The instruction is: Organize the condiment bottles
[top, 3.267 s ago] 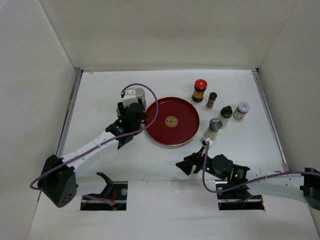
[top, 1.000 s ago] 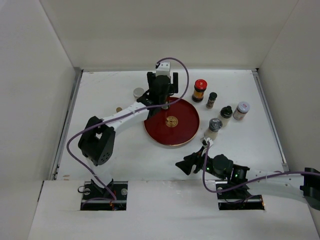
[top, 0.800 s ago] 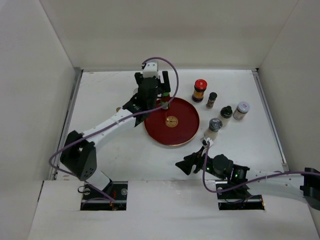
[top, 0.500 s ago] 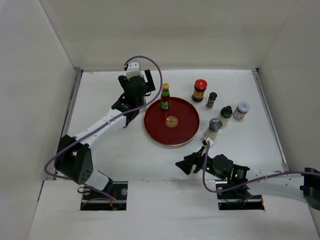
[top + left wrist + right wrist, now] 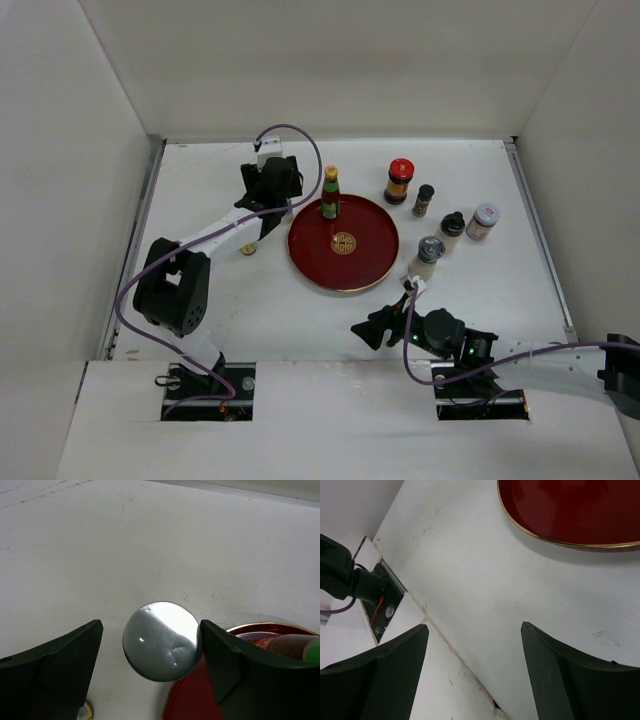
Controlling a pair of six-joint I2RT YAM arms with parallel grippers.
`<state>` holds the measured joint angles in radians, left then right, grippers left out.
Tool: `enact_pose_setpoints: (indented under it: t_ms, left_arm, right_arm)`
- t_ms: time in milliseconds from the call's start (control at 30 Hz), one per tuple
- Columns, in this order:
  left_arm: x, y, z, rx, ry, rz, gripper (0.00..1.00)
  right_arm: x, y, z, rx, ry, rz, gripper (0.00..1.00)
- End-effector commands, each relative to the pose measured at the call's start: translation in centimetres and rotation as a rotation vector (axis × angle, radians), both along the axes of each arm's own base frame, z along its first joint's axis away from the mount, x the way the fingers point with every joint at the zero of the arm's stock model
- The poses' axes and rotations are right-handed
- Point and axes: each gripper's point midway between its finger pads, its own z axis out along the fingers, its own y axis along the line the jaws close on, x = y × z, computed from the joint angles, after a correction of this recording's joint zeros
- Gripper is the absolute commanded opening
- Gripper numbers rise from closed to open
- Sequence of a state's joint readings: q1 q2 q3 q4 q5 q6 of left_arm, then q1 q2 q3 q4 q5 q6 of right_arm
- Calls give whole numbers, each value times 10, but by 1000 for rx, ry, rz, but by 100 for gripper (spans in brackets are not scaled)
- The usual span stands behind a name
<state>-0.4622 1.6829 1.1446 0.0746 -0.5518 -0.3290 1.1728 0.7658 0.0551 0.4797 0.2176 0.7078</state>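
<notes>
A green-labelled bottle with a yellow cap [image 5: 329, 195] stands on the back left of the round red tray [image 5: 365, 270]. My left gripper [image 5: 271, 197] is open just left of the tray. Its fingers straddle a silver-capped jar [image 5: 161, 640] from above; the right finger [image 5: 225, 655] is at the cap's edge and the left finger is apart. The top view hides this jar under the gripper. A small yellow-capped bottle [image 5: 247, 249] lies near the left arm. My right gripper [image 5: 385, 328] is open and empty, low near the front of the table [image 5: 475, 627].
Right of the tray stand a red-capped jar [image 5: 400, 180], a small dark bottle [image 5: 424, 199], a black-capped bottle [image 5: 452, 225], a grey-capped jar [image 5: 484, 220] and a silver-capped bottle [image 5: 430, 250]. White walls enclose the table on three sides.
My left gripper set the green bottle on the tray, let go, then swung left and now hovers open over the silver-capped jar. The right arm has not moved.
</notes>
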Motion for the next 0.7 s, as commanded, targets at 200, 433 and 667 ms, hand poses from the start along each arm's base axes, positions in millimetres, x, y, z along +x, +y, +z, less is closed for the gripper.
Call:
enact_pose_setpoints:
  t_ms: [200,433,667]
  left_arm:
    - [15,-5,21,-25,-61,-1,38]
    - [-16,-7,92,-57,-208,-13,32]
    - [-47,-31,117,-79,-258,-88,31]
  right_arm:
    - [3,7,21,65,-23,-9,82]
    - [3,8,22,67,-24,-9,82]
    - [3,7,22,72,-26,-9,82]
